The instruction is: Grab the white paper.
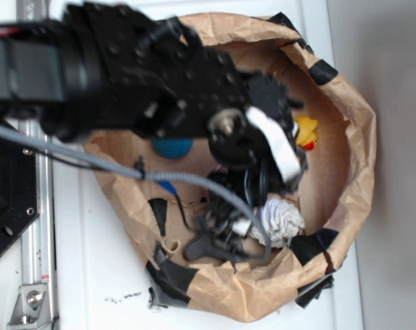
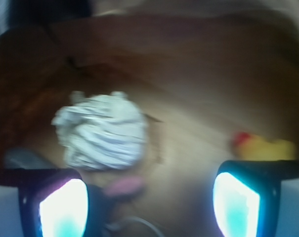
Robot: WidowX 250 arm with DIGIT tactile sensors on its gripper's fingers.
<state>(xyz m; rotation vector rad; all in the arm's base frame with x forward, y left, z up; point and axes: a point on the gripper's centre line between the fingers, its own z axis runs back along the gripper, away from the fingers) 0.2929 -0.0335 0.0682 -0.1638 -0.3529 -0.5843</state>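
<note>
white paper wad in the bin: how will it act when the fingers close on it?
The white paper is a crumpled wad with deep creases, so it will likely compress and give rather than resist. It probably weighs little for its bulk. Its lumpy shape should keep it from rolling far. The gripper is open, with the wad ahead of it and nearer one finger.

This looks like a robot lab, not a home. A black robot arm [image 1: 125, 69] with a grey cable [image 1: 91, 159] reaches over a white table [image 1: 84, 275] that has a metal rail [image 1: 36, 227] bolted along its side. On the table sits a bin lined with brown paper [image 1: 345, 137] and black tape — small toys inside, like a yellow duck [image 1: 306, 130].
</note>
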